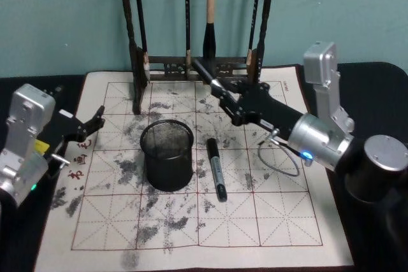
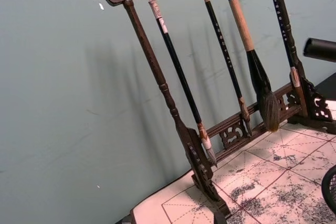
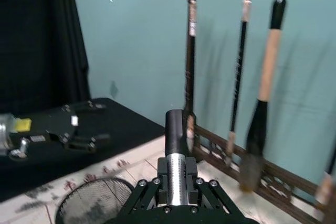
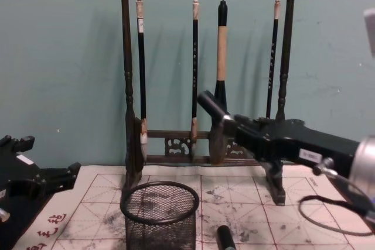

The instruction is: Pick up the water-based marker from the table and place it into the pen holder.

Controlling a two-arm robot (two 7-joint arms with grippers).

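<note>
Currently: right end effector is clenched on a dark, round-bodied pen, taken here to be a water-based marker. The held marker is gripped on its silver section, and the black end juts out well past the fingertips toward the brush rack.

Pen holder stands upright on the felt mat, below the right end effector and off to its left. Its mouth is open and nothing shows inside. It is not under the marker tip yet.

A loose marker lies flat on the counter, beneath the right end effector and just beside the holder's right wall, apart from it.

Left end effector is idle at the mat's left edge with its fingers spread and nothing between them.

Handling notes (judgement):
- Marker is light and rigid with a smooth plastic barrel, so it is likely slippery. It needs firm pressure but nothing near crushing.
- The long overhang beyond the fingers means the pen could pivot in the grip if its tip knocks the rim.
- For the loose marker, pinch across the barrel near mid-length. It is round and may roll on the felt if nudged.
- Holder is thin wire mesh and probably light. A sideways bump could tip it or slide it.
</note>
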